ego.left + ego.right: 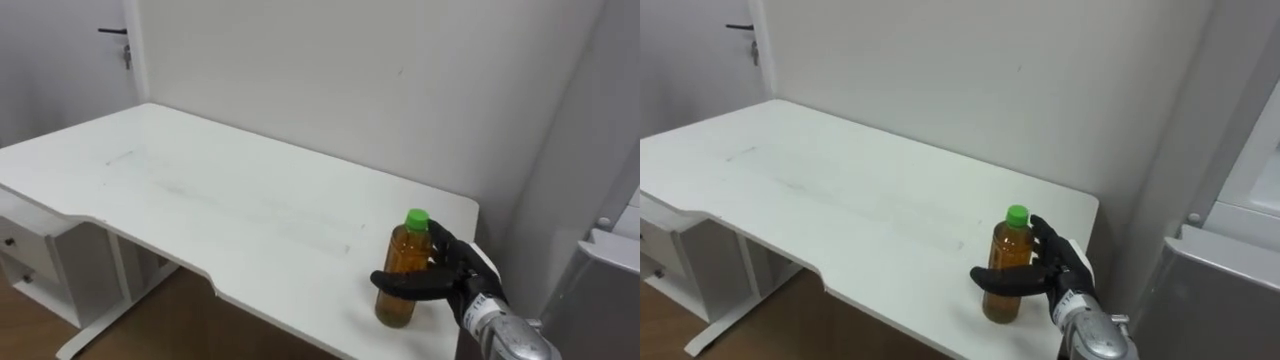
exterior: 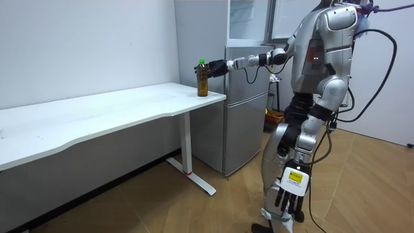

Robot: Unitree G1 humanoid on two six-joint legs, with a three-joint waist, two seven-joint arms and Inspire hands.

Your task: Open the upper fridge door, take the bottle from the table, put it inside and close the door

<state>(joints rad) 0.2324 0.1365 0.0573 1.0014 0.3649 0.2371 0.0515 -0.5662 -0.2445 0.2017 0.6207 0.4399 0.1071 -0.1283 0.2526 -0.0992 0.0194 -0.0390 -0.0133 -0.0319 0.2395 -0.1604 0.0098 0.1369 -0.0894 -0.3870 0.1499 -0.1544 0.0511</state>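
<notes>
- Our right hand (image 1: 452, 276) was open round the bottle (image 1: 401, 272), coming at it from its 4 o'clock side, thumb across the front and fingers behind.
- The bottle, amber with a green cap, stood upright on the white table (image 1: 200, 190), near the table's corner at 5 o'clock in our eye views.
- Our left hand (image 2: 288, 202) hung beside our leg in the room view, fingers loose and holding nothing.
- A grey fridge (image 2: 246, 97) stood just beside the table end, at 3 o'clock from the bottle in the room view; we stood in front of it.
- A white drawer unit (image 1: 30, 255) sat under the table at 8 o'clock.
</notes>
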